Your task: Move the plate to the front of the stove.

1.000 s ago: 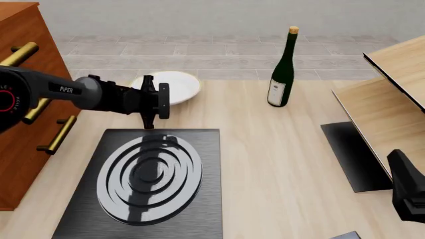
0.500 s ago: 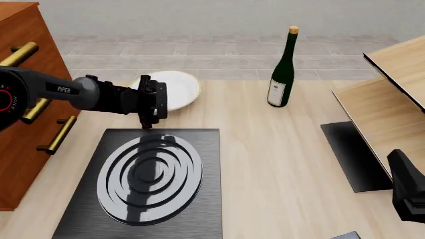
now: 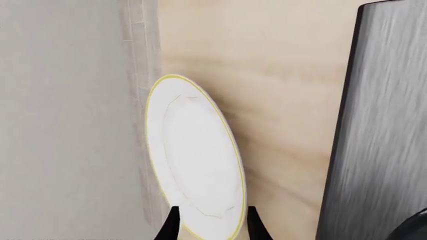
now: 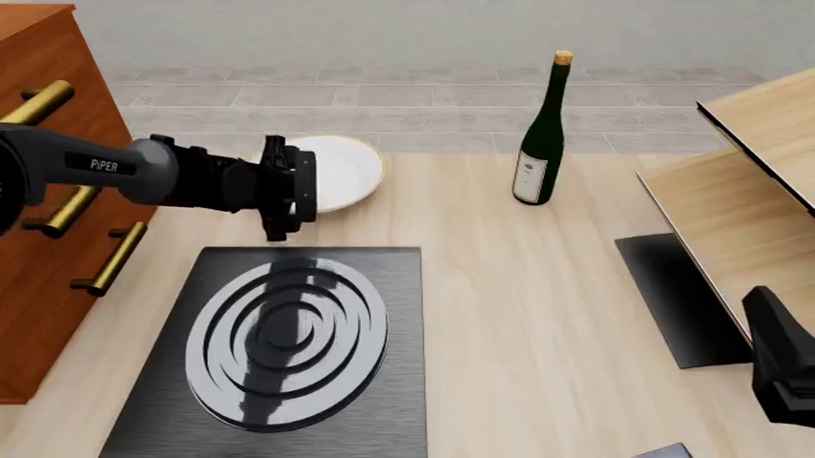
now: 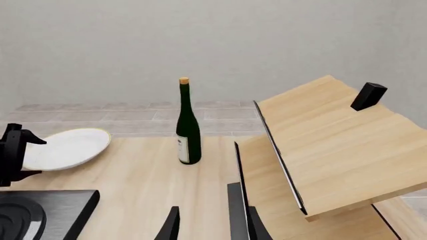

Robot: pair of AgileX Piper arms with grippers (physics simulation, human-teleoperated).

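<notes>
The white plate (image 4: 344, 170) with a thin gold rim lies on the wooden table just beyond the stove (image 4: 286, 348), a dark grey slab with silver rings. My left gripper (image 4: 309, 188) is open at the plate's left rim, low over the table. In the left wrist view the plate (image 3: 193, 155) has its near rim between the two fingertips (image 3: 172, 226) of the left gripper (image 3: 211, 227), with the stove (image 3: 383, 125) alongside. My right gripper (image 5: 212, 227) is open and holds nothing, far off at the table's front right.
A green wine bottle (image 4: 541, 134) stands at the back, right of the plate. A wooden cabinet with brass handles (image 4: 45, 191) flanks the left side. A tilted wooden shelf (image 4: 751, 191) and a black mat (image 4: 675, 296) sit on the right, near my right arm (image 4: 783, 372).
My left gripper has moved back from the stove's far edge and a little left, letting go of the plate's left rim. The plate and the right arm have not moved.
</notes>
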